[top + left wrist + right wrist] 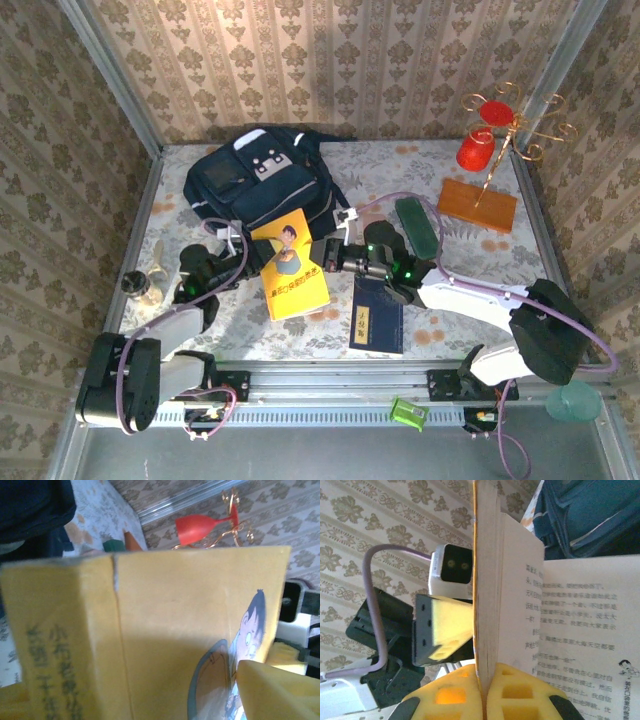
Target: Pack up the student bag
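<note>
Top external: student bag [262, 185] sits back-left on the surface [500, 260], yellow book [290, 268] held tilted in front of it. Right pincer [325, 255] is clamped on its edge; left pincer [243, 258] is at the opposite side — can't tell its grip. Navy notebook [376, 312] and green case [415, 225] lie nearby.

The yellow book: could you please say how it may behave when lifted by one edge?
Probably floppy: where the right gripper pinches the yellow book, loose pages fan away from the cover. It looks like a modest paperback, so likely light. Gripped at one edge, it may sag or swing open.
</note>
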{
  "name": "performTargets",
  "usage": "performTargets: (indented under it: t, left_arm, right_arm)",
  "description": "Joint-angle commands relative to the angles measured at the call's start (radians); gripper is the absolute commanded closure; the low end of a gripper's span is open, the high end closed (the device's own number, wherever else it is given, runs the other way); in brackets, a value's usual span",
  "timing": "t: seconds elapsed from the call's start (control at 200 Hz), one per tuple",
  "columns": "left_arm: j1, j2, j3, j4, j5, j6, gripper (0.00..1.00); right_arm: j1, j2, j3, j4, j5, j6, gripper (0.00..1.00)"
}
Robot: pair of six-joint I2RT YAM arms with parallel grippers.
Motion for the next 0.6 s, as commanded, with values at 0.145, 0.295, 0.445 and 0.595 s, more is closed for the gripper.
performTargets:
  t: [0.145, 0.295, 0.445, 0.595]
  left_arm:
    - [-0.007, -0.034, 0.053, -0.010, 0.018, 0.036, 0.55]
    - [-0.020, -0.075, 0.086, -0.117, 0.014, 0.100, 0.74]
    - [-0.036, -0.118, 0.116, -0.173, -0.001, 0.132, 0.98]
    - [-0.038, -0.155, 0.149, -0.178, -0.016, 0.114, 1.00]
  right_arm:
    - [-0.054, 0.000, 0.016, -0.027, 0.043, -0.065, 1.00]
    - [-0.059, 0.034, 0.038, -0.070, 0.044, -0.110, 1.00]
    - [-0.085, 0.036, 0.066, -0.164, 0.021, -0.210, 0.71]
    - [-0.176, 0.063, 0.068, -0.210, -0.141, -0.242, 0.30]
